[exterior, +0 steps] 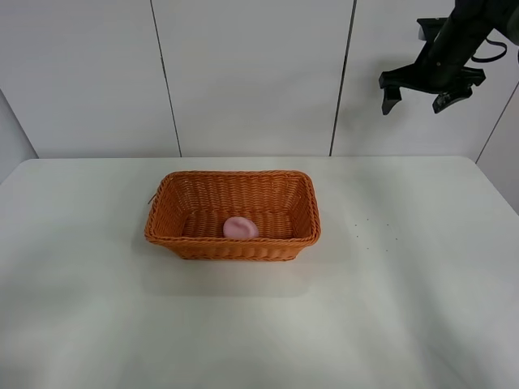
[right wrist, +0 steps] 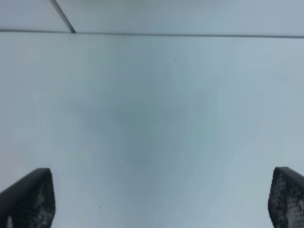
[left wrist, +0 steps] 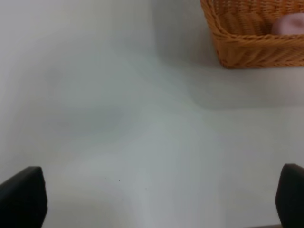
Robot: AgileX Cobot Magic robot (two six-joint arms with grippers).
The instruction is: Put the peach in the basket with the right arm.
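One peach in one basket — right hand raised and empty.

A single basket (exterior: 233, 215) stands on the white worktop (exterior: 422, 308), and the one peach (exterior: 240, 228) lies inside it on the woven floor, close to the basket's near long wall. The right arm (exterior: 454, 36) is high above and well off to the right of the basket, in front of the panelled wall; its right hand (exterior: 418, 101) hangs with its two fingers spread apart and nothing between them. The right wrist view shows only bare worktop between the fingertips (right wrist: 33, 197). The left hand (left wrist: 156, 199) is also spread wide and empty over bare worktop, well apart from the basket — one corner of the basket and a bit of the peach show in the left wrist view.
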